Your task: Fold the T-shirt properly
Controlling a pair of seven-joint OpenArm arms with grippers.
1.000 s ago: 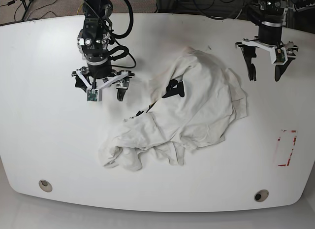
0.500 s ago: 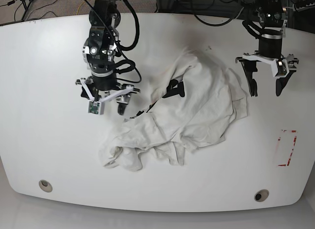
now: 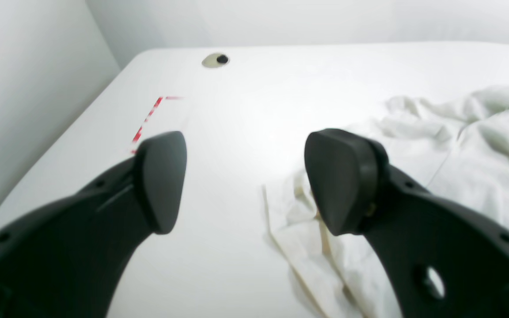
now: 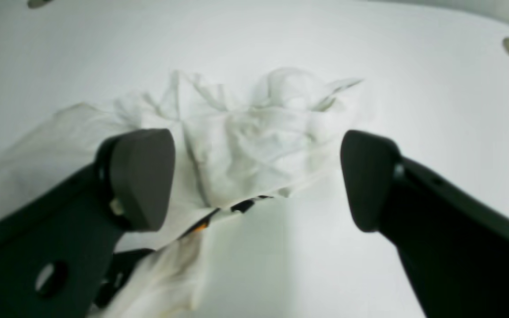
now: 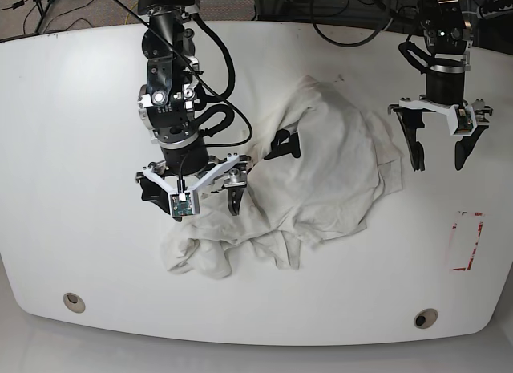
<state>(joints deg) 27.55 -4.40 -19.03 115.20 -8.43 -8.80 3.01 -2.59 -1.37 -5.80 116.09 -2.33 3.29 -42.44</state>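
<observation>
White tabletop (image 5: 72,148) with rounded corners fills the overhead view, with dark cables trailing along its far edge. A cream T-shirt (image 5: 321,172) lies crumpled near the middle of it — a wide, wrinkled mound toward the right and a bunched lower portion spilling toward the front left, with bits of black lettering showing in the folds. From the right wrist camera a small spot of orange print shows beside the black lettering. The right gripper (image 5: 190,196) hangs above the shirt's left edge, its two dark fingers spread wide apart with nothing between them; through its own camera the rumpled fabric lies below the gap. The left gripper (image 5: 438,151) hangs just off the shirt's right edge, over bare table, its jaws also parted and holding nothing — its camera shows the shirt's hem lying under and beside one finger. A red dashed rectangle (image 5: 465,241) is marked on the table near the right side, well apart from the shirt. Two small round holes (image 5: 426,318) sit near the front corners.
</observation>
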